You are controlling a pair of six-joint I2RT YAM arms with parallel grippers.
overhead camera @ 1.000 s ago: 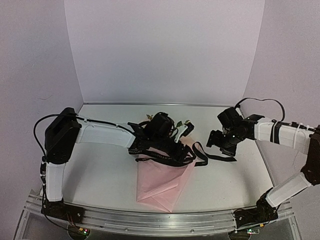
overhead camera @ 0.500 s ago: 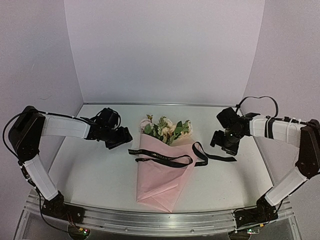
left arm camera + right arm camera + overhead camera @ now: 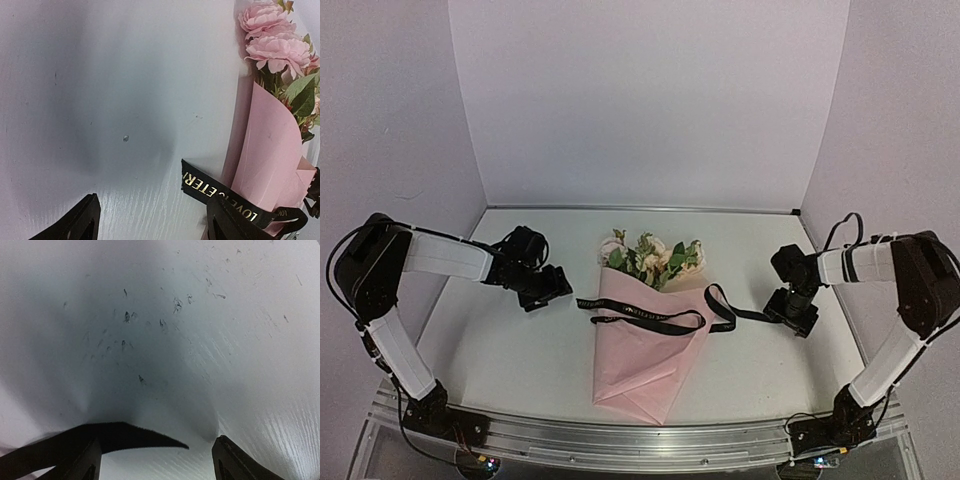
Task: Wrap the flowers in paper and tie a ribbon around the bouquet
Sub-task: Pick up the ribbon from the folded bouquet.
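Since the earlier pictures, both arms are drawn back from the bouquet [image 3: 645, 350]. The left gripper [image 3: 552, 290], which was over the flowers, is now at 9 o'clock of them. The right gripper [image 3: 792, 315] is lowered toward the table [image 3: 520, 350] at 3 o'clock.

The fingers of the left gripper [image 3: 150, 225] are spread wide and nothing is held between them. In the left wrist view the lettered end of the ribbon [image 3: 210, 192] is seen just beside one finger. The fingers of the right gripper [image 3: 157, 460] are spread as well. The pointed tail of the ribbon [image 3: 115, 437] lies on the table between them and is not pinched.

It is judged that each gripper is placed at one end of the ribbon [image 3: 650, 318] so that both tails can be taken and pulled. The ribbon is laid in a loose loop across the middle of the paper [image 3: 630, 385]; whether a knot is made cannot be told. The flowers [image 3: 650, 255] stick out of the cone at 12 o'clock, and its point lies toward 6 o'clock.
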